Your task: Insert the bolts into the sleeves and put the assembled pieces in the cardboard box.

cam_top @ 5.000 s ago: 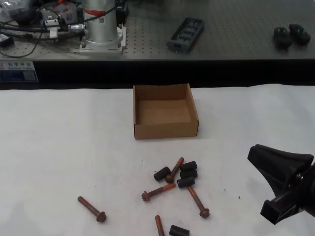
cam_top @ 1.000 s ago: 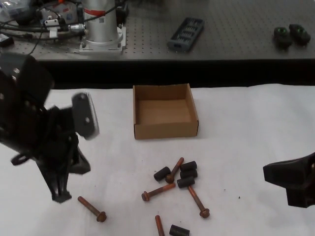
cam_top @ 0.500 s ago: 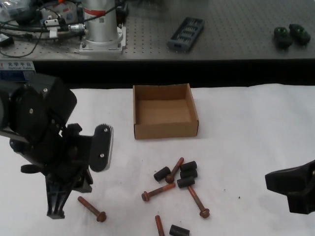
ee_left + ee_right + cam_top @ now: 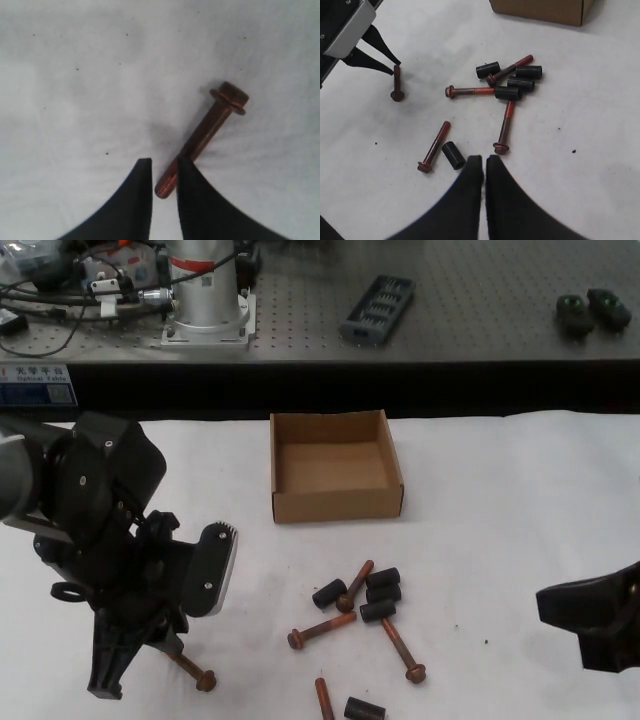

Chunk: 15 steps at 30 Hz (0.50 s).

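Your left pincer (image 4: 163,162) meets the threaded tip of the bolt (image 4: 210,127) at 7 o'clock on the desk (image 4: 500,490), clamped or not you cannot tell, and a hold so near the end could let it pivot loose.

silver post (image 4: 205,290), black slotted tray (image 4: 377,307)

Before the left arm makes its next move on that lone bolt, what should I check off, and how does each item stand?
1. Left gripper at the lone bolt's threaded end: ok.
2. Grip on that bolt secure: cannot tell.
3. Lone bolt lies apart from the other parts: ok.
4. Right gripper shut, holding nothing: ok.
5. Sleeves lie loose, none with a bolt inside: ok.
6. Cardboard box open and empty: ok.
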Each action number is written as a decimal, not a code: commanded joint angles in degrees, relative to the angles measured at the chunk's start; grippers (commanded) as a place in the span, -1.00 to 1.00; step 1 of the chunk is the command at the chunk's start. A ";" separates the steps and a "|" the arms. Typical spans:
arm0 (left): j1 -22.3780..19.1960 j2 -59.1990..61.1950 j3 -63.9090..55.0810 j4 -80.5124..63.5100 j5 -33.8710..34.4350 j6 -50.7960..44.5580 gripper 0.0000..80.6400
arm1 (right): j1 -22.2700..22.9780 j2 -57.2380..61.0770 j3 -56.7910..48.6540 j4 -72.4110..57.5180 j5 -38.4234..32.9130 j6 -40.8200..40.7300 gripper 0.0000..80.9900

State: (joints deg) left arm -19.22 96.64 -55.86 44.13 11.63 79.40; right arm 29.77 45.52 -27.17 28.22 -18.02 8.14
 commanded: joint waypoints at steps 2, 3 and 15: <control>-0.16 0.07 -0.69 1.77 1.75 0.71 -0.64 | -0.29 0.36 0.68 -1.19 -0.07 -0.16 -0.89; -0.16 0.07 -0.69 2.17 2.03 0.71 -0.64 | -0.29 0.36 1.55 -1.18 -0.07 -0.03 -0.89; -0.16 0.07 -0.69 2.21 2.50 3.70 -0.24 | -0.29 0.36 5.04 -0.73 -0.99 -0.04 -0.89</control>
State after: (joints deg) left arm -19.22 96.64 -55.86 46.60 13.49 82.17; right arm 29.77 45.61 -22.00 27.99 -18.20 8.14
